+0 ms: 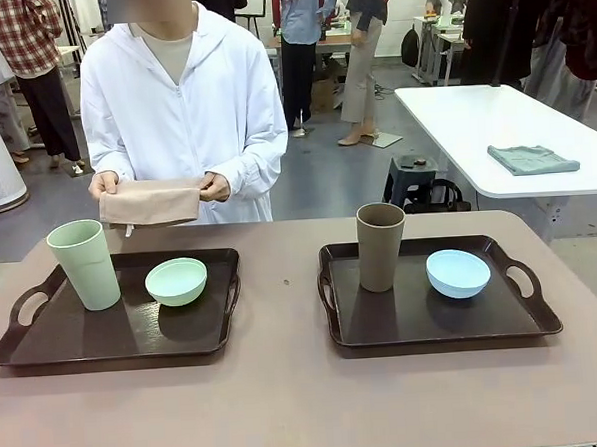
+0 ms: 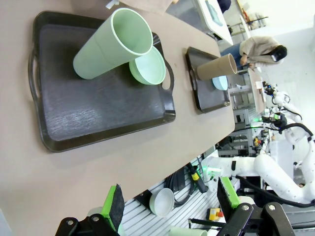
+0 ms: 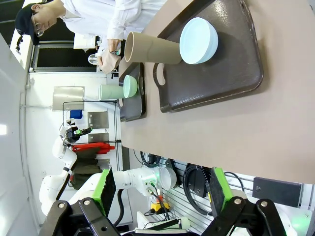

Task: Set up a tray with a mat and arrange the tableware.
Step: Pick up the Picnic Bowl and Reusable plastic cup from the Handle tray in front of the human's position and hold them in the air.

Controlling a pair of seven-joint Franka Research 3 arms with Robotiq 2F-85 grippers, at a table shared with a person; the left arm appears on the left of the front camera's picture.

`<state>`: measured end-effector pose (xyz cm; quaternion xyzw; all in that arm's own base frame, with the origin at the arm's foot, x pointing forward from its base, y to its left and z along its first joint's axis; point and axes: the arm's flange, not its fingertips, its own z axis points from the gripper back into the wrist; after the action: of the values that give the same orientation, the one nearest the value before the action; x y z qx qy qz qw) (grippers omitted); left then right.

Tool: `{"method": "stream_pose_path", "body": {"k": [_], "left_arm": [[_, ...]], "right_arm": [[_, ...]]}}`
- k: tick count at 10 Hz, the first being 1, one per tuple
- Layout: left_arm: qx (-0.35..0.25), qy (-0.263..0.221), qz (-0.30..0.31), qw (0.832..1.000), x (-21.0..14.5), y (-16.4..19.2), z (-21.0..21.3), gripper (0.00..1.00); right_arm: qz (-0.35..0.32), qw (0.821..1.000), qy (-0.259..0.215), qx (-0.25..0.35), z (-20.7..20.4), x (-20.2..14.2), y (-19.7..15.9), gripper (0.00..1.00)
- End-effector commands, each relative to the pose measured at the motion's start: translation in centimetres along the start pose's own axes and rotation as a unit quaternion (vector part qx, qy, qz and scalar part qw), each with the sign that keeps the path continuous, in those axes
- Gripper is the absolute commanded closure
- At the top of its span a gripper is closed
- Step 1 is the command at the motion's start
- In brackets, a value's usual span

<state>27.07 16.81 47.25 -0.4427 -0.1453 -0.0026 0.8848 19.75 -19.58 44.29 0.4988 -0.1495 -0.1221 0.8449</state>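
We record a tall mint green matte plastic tumbler (image 1: pixel 83 263), upright, on the left dark brown handled tray (image 1: pixel 114 338), with a small round mint green bowl (image 1: pixel 176 281) just beside it on the same tray. We record a tall brown matte plastic tumbler (image 1: pixel 381 245), upright, on the right dark brown handled tray (image 1: pixel 414 323), with a small round pale blue bowl (image 1: pixel 458 272) near it. The trays lie side by side, apart, on the mauve worktop (image 1: pixel 287 394). A folded beige cloth mat (image 1: pixel 149 203) is off the worktop, held by the person in a white jacket (image 1: pixel 182 99) at the far side. Robot's left hand (image 2: pixel 171 194): fingers spread wide, empty, back from the worktop's near edge. Robot's right hand (image 3: pixel 162 181): likewise spread, empty.
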Motion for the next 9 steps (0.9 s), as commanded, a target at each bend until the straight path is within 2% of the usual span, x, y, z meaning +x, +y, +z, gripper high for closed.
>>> {"method": "stream_pose_path", "body": {"k": [1,5,6,7,9], "left_arm": [[-0.009,-0.004,-0.006,1.0,-0.1,-0.1,0.2,0.0],[-0.009,-0.004,-0.006,1.0,-0.1,-0.1,0.2,0.0],[0.0,0.0,0.0,1.0,0.0,0.0,0.0,0.0],[0.016,-0.003,-0.005,1.0,2.3,-0.4,-0.3,0.0],[0.062,0.0,-0.075,0.995,6.0,-3.6,-0.8,0.0]], "right_arm": [[0.009,1.0,-0.005,0.013,0.1,0.2,0.0,0.0],[0.0,1.0,0.0,0.0,0.0,0.0,0.0,0.0],[0.025,1.0,0.0,0.005,0.2,0.2,0.4,0.0],[0.051,0.999,0.011,-0.003,-0.7,1.3,2.3,0.0],[0.063,0.997,0.024,-0.038,-4.1,3.7,8.3,0.0]]}}
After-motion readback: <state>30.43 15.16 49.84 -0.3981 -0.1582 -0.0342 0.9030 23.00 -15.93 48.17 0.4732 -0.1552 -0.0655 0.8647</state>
